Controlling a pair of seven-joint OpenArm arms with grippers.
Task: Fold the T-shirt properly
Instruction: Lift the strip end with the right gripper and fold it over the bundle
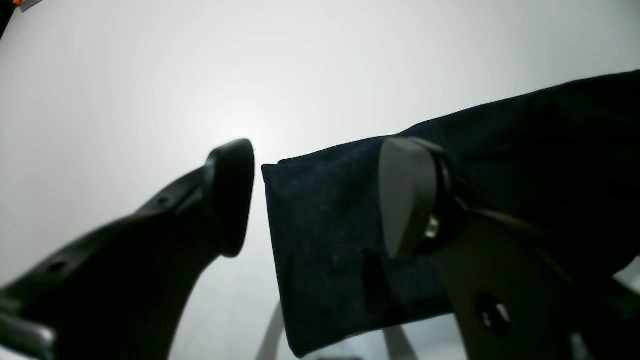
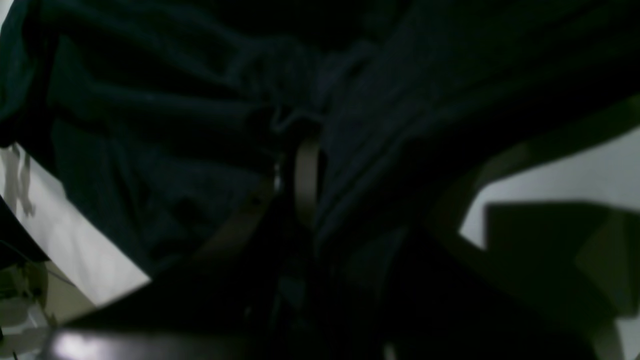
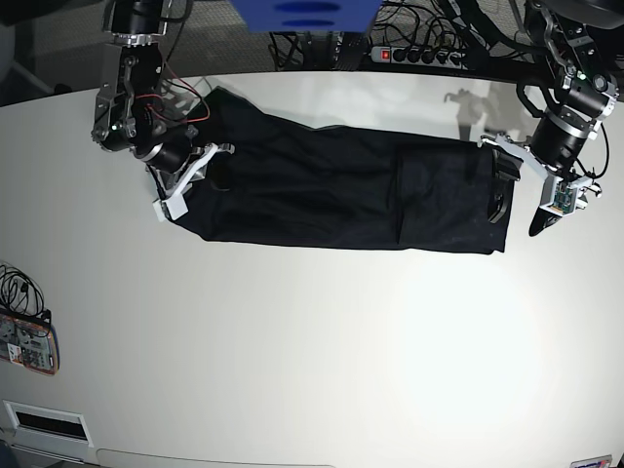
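The black T-shirt (image 3: 341,195) lies on the white table (image 3: 312,341) as a long folded band running left to right. My left gripper (image 3: 522,207) is at its right end, open. In the left wrist view (image 1: 320,200) one finger (image 1: 407,200) rests over the cloth (image 1: 325,240) and the other finger (image 1: 230,200) is off the cloth's edge above bare table. My right gripper (image 3: 190,180) is at the shirt's left end. In the dark right wrist view its fingers (image 2: 305,175) stand close together with bunched cloth (image 2: 280,110) gathered at their tips.
A power strip (image 3: 409,54) and cables lie along the table's far edge. A blue object (image 3: 302,15) hangs at the top. A small card-like item (image 3: 27,341) and cables sit at the table's left edge.
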